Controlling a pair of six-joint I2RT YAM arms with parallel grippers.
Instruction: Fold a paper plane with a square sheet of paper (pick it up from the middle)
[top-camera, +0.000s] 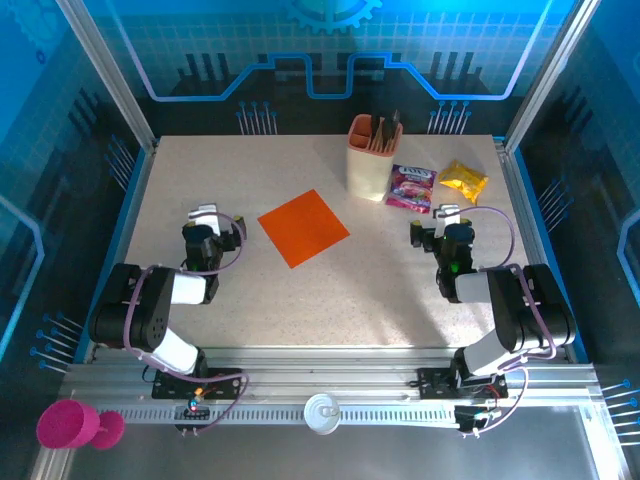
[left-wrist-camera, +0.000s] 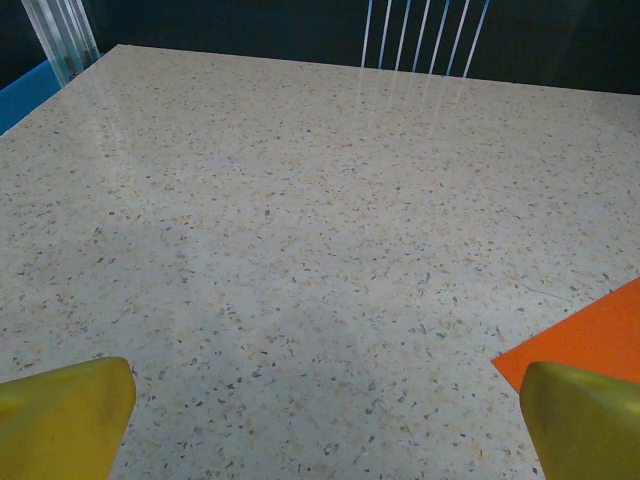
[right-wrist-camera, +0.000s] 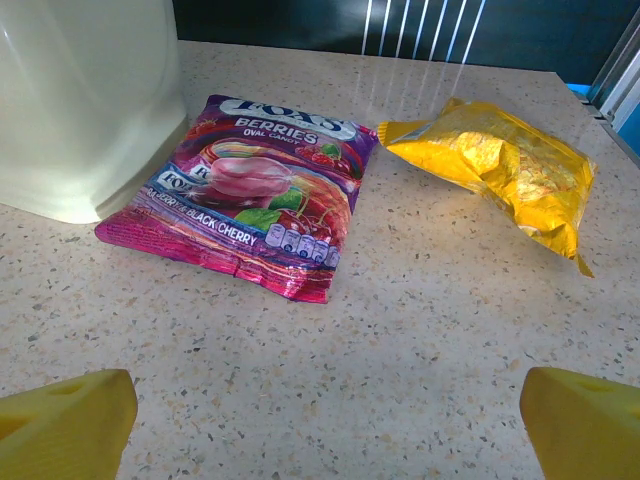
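The square sheet of paper (top-camera: 303, 228) lies flat and unfolded on the speckled bench (top-camera: 350, 290), turned like a diamond, roughly midway between the two arms and a little toward the far side. The left pincer (top-camera: 208, 215) hangs above the bench just left of the sheet, apart from it, with its yellow fingers (left-wrist-camera: 65, 415) spread wide and nothing between them; one orange corner shows beside its right finger in the left wrist view. The right pincer (top-camera: 447, 215) stands well right of the sheet, equally wide apart and holding nothing. Ahead of it lie a purple berry candy packet (right-wrist-camera: 250, 195) and a crinkly yellow snack packet (right-wrist-camera: 495, 165). The candy packet touches the peach holder cup (top-camera: 373, 158).
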